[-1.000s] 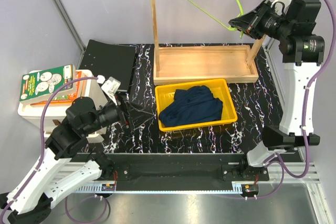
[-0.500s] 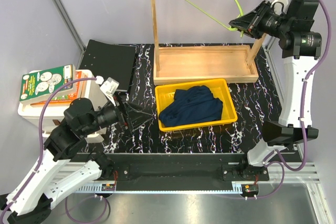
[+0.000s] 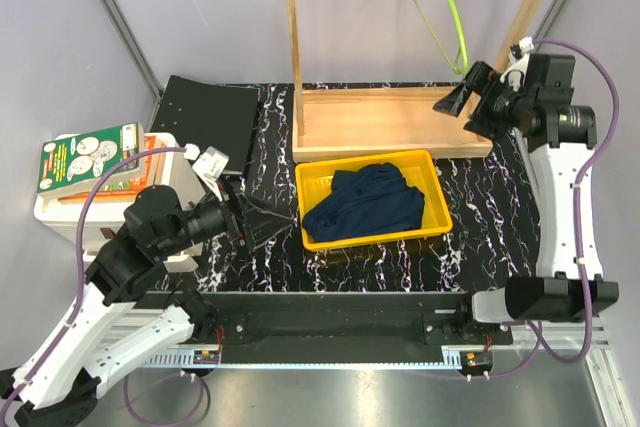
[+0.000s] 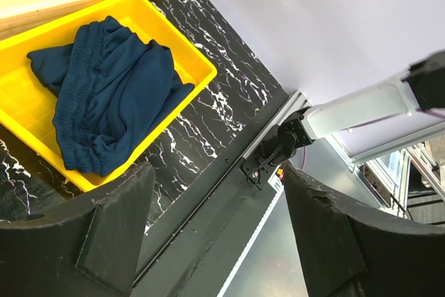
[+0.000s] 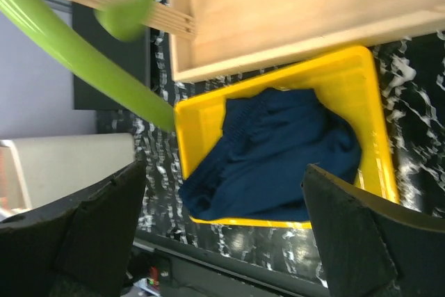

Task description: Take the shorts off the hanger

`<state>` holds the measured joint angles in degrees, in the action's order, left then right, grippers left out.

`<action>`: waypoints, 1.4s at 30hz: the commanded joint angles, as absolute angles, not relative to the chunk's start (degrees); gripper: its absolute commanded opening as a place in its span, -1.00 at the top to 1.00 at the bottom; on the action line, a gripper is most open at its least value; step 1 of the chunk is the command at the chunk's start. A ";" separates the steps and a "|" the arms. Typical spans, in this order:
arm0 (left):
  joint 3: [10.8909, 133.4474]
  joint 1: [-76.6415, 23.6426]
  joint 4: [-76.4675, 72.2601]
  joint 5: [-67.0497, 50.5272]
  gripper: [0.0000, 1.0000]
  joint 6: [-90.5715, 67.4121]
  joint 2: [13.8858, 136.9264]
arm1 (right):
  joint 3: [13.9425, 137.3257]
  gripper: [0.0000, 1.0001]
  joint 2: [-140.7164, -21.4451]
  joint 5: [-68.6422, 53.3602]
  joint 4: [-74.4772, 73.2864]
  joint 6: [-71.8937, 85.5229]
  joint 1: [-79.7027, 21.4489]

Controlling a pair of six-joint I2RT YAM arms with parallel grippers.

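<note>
My right gripper [image 3: 458, 97] hangs spread and empty near the bare lime-green hanger's [image 3: 447, 17] lower end, well apart from the navy shorts [image 3: 365, 204] bunched lengthwise in the yellow tray [image 3: 372, 159], which lie nearer my left gripper [image 3: 265, 222], likewise spread and empty.

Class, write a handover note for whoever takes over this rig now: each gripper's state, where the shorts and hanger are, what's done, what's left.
Left gripper: open, empty, raised beside the yellow tray.
Right gripper: open, empty, raised near the hanger, not gripping it.
Shorts: crumpled in the yellow tray, off the hanger.
Hanger: bare, hanging in the wooden rack.
Done: shorts removed.
Left: apparently nothing beyond retracting the arms.
</note>
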<state>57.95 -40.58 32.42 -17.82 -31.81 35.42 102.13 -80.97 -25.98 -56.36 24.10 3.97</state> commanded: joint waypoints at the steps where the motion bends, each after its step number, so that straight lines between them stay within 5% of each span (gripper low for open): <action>1: 59.07 -40.69 29.01 -18.46 -0.56 -32.34 36.30 | 92.59 -1.00 -72.96 -20.66 -53.53 20.13 4.04; 9: 55.28 -40.78 23.04 -20.48 -0.57 -36.73 37.70 | 65.85 -1.00 -58.28 -22.86 -41.05 28.38 0.36; 16: 54.50 -42.01 21.36 -20.66 -0.66 -37.09 40.25 | 54.33 -0.99 -54.76 -13.46 -37.62 36.38 -24.94; 42: 51.77 -42.27 20.57 -16.97 -0.75 -38.06 35.69 | 55.37 -0.99 -34.19 8.70 -50.45 40.52 -29.88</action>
<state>50.83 -41.98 22.63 -18.68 -38.63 37.06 52.21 -35.57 4.45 -50.30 41.82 -29.63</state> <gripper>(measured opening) 0.868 0.994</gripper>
